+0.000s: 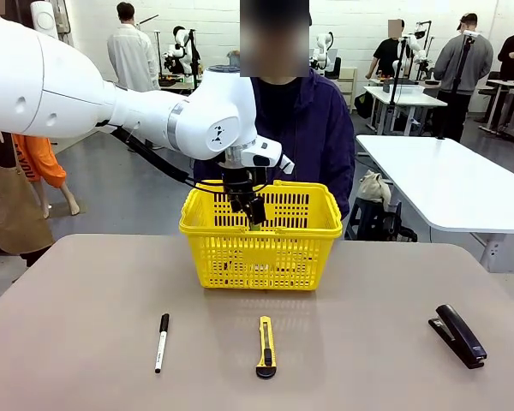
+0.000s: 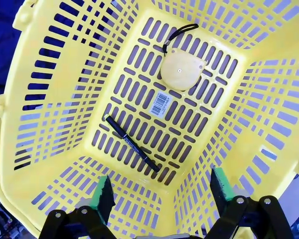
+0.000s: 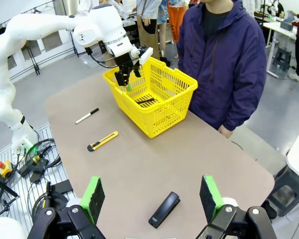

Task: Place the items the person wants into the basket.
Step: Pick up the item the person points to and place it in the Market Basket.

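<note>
Progress looks about two-thirds of the way, judging by what lies where. The yellow basket (image 1: 261, 257) stands at the far middle of the table, just in front of the person (image 1: 313, 128) in the dark jacket. On its floor rest the round yellow tape measure (image 2: 182, 69) and the slim black pen (image 2: 132, 143), apart from each other. The left claw (image 1: 248, 208) hangs over the basket with its fingers spread and nothing between them. The black stapler (image 1: 459, 335) lies on the near right of the table, not yet picked up, so that seems to be the piece left. The right claw (image 3: 151, 186) hovers above that end, spread wide and empty, the stapler below it. The marker (image 1: 161, 342) and the utility knife (image 1: 265, 347) sit on the near side, left and middle, probably not wanted.
</note>
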You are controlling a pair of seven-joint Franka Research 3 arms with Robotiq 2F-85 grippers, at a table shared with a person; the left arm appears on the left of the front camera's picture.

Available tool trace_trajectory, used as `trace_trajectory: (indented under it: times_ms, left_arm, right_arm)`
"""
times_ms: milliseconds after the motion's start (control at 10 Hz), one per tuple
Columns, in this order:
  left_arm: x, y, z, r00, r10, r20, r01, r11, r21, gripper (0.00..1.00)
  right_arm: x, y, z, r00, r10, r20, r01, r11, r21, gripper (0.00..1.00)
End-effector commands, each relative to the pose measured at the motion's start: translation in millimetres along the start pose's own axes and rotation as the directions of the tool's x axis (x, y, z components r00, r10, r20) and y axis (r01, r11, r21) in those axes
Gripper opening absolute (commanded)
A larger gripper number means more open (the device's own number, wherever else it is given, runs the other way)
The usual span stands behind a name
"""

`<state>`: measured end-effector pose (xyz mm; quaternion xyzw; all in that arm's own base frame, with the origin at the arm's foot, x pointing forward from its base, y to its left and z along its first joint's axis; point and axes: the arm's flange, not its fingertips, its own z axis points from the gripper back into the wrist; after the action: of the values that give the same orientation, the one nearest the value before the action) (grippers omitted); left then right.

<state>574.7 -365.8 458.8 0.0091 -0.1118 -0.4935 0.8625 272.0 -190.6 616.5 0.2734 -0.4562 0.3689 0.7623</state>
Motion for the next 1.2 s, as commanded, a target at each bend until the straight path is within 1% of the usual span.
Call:
trace_trajectory:
  times_ms: [0, 200, 600, 800, 900, 1000, 1100]
  left_arm:
    - [-1.1, 5.6, 4.6, 1.0, -0.025, -0.004, 0.025, 0.999, -0.03, 1.0]
    - [-2.7, 1.4, 4.6, 1.0, -0.021, 0.002, 0.021, 1.0, -0.018, 1.0]
    - [-2.2, 7.6, 6.5, 1.0, -0.018, -0.003, 0.018, 0.999, -0.028, 1.0]
    - [-5.8, -0.3, 12.4, 1.0, -0.008, 0.014, 0.008, 1.0, -0.028, 1.0]
    - [-7.1, 4.3, 25.2, 1.0, -0.026, 0.014, 0.026, 0.999, -0.021, 1.0]
    - [-16.4, 0.6, 47.5, 1.0, -0.002, 0.002, 0.002, 1.0, 0.009, 1.0]
    - [-39.1, -13.5, 81.5, 1.0, 0.023, -0.01, -0.022, 0.997, 0.07, 1.0]
  right_arm:
    - [3.1, -1.9, 0.4, 0.999, 0.015, 0.03, -0.015, 1.0, 0.006, 1.0]
    - [3.1, -1.9, 0.4, 0.999, 0.015, 0.03, -0.015, 1.0, 0.006, 1.0]
    - [3.1, -1.9, 0.4, 0.999, 0.015, 0.03, -0.015, 1.0, 0.006, 1.0]
    - [3.1, -1.9, 0.4, 0.999, 0.015, 0.03, -0.015, 1.0, 0.006, 1.0]
    - [3.1, -1.9, 0.4, 0.999, 0.015, 0.03, -0.015, 1.0, 0.006, 1.0]
    - [3.1, -1.9, 0.4, 0.999, 0.015, 0.03, -0.015, 1.0, 0.006, 1.0]
    - [3.1, -1.9, 0.4, 0.999, 0.015, 0.03, -0.015, 1.0, 0.006, 1.0]
